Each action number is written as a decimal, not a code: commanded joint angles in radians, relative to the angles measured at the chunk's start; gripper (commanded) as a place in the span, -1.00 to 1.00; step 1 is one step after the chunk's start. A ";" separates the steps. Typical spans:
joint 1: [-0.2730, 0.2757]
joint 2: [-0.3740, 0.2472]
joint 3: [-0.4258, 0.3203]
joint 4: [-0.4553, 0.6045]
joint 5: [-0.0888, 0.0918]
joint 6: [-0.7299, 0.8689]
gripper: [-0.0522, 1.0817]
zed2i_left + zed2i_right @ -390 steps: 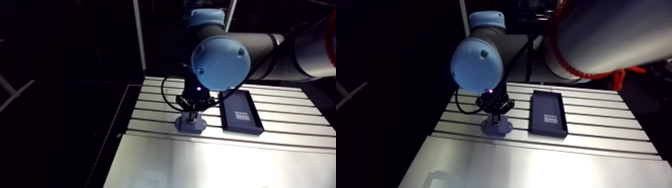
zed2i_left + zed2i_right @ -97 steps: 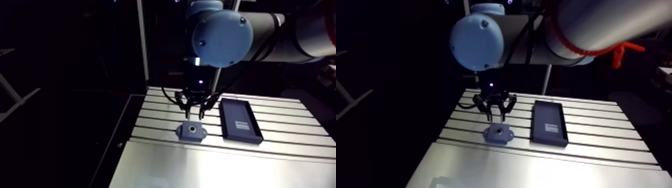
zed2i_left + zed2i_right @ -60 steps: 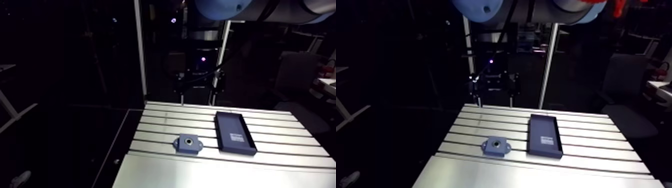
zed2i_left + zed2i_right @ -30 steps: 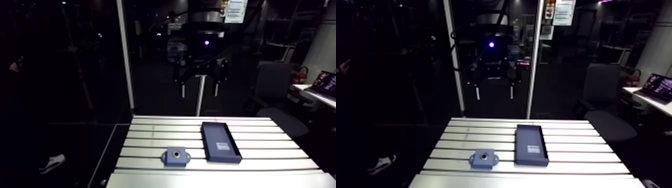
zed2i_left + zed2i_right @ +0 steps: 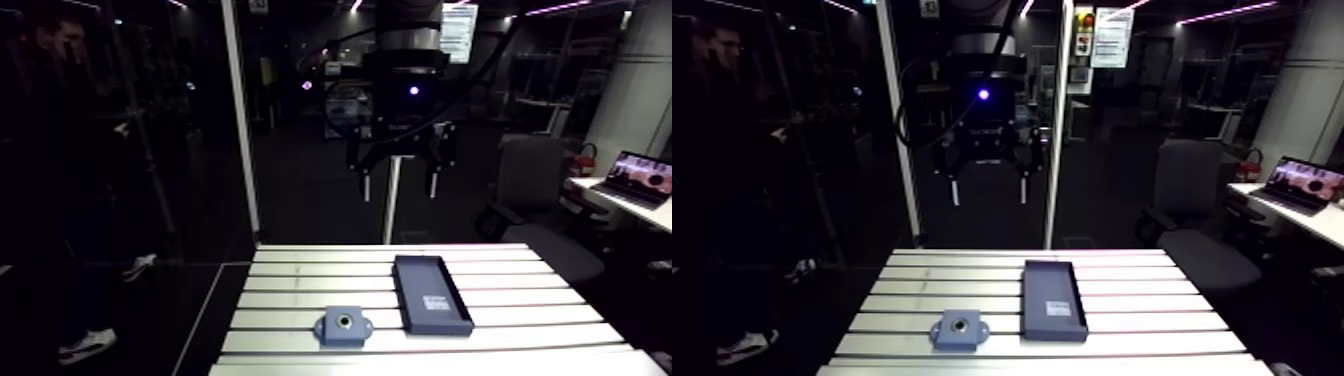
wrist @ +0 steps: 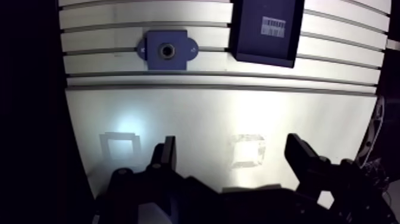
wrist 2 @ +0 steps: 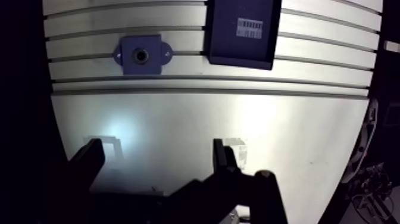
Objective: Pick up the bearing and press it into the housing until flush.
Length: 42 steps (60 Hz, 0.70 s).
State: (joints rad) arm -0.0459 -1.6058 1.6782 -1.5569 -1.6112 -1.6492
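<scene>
**Arm view:** jaws hang high over the plain front part of the desk (image 5: 520, 318), well clear of everything, nothing in them. The housing (image 5: 343, 326) lies flat near the front edge. A dark tray (image 5: 432, 295) sits just beside it, not touching. The bearing (image 5: 344, 322) is prob. the dark ring in the housing's bore, but it's too small here to be sure. I see no loose one on the desk or in the tray.

Risk: from this height you can't judge flush vs. proud. Calling it done could leave the ring part-seated.

**Wrist view:** jaws spread wide, empty, w/ bare desk between them. Housing and tray lie far ahead of them, housing off to one side of the centre line.

Risks if another press is needed:
- Coming down off-centre could cock the ring in the bore and jam it.
- Wide jaws could clip the tray wall or a housing ear.
- I can't see any screws or clamp on the housing, so a side load may slide it along the slats.

**Look:** the housing is a blue-grey block w/ a rounded ear on each side and a round bore in the middle. Inside the bore there's a paler ring around a dark centre hole, concentric and not visibly tilted. It seems level w/ the top face, but that's a judgement only.
</scene>
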 commanded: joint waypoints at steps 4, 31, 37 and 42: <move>0.000 -0.021 0.013 0.003 0.000 -0.001 -0.90; -0.029 -0.027 -0.064 0.032 0.003 0.001 -0.90; -0.029 -0.021 -0.081 0.034 0.007 0.002 -0.90; -0.031 -0.017 -0.085 0.034 0.010 0.002 -0.90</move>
State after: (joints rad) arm -0.0716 -1.6312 1.6227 -1.5320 -1.6071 -1.6480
